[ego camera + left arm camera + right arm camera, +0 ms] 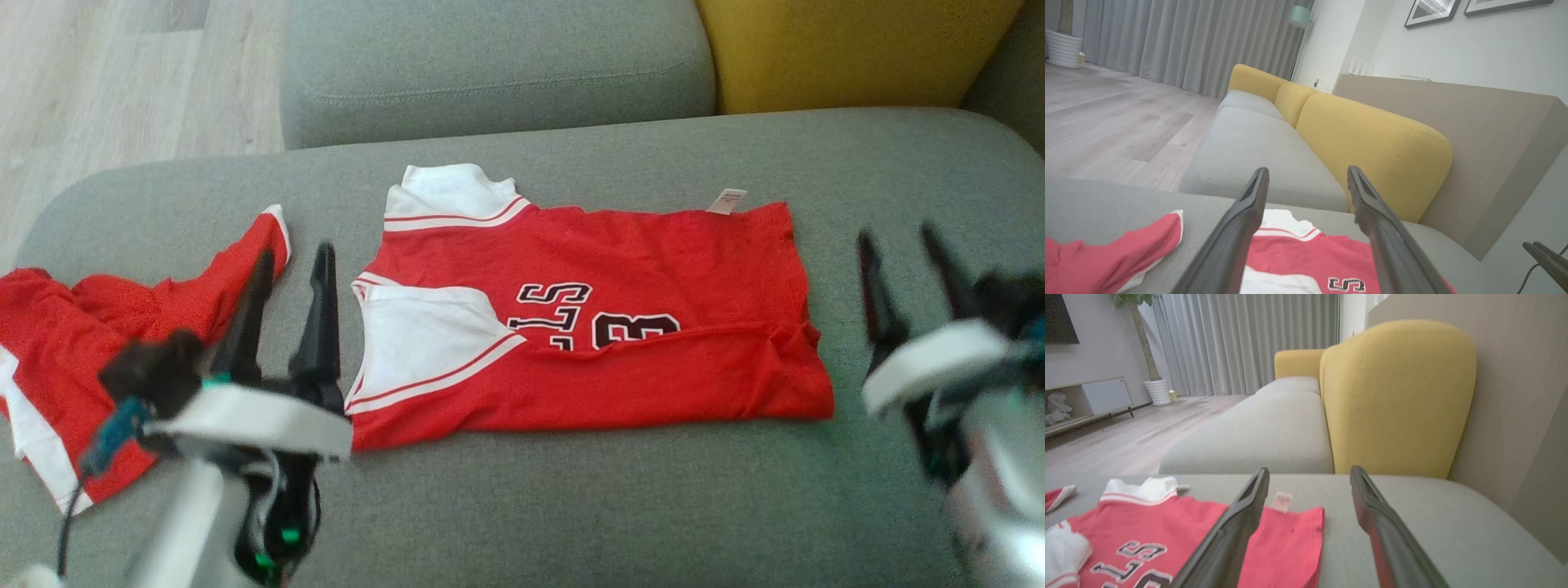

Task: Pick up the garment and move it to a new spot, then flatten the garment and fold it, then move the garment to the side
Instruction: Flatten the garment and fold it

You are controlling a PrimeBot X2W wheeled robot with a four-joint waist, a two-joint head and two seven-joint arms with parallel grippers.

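The garment (588, 327) is a red jersey with white sleeves and black lettering, lying folded on the grey sofa seat (571, 506) in the middle of the head view. It also appears low in the left wrist view as the garment (1306, 257) and in the right wrist view as the garment (1167, 539). My left gripper (295, 257) hovers open just left of the garment, with nothing between its fingers. My right gripper (898, 237) is open and empty, a little right of the garment's edge.
A second red and white piece of clothing (90, 351) lies crumpled at the seat's left end, beside my left gripper. A yellow backrest cushion (849, 49) and another grey seat (490, 65) stand behind. Wooden floor (122, 82) lies beyond the left edge.
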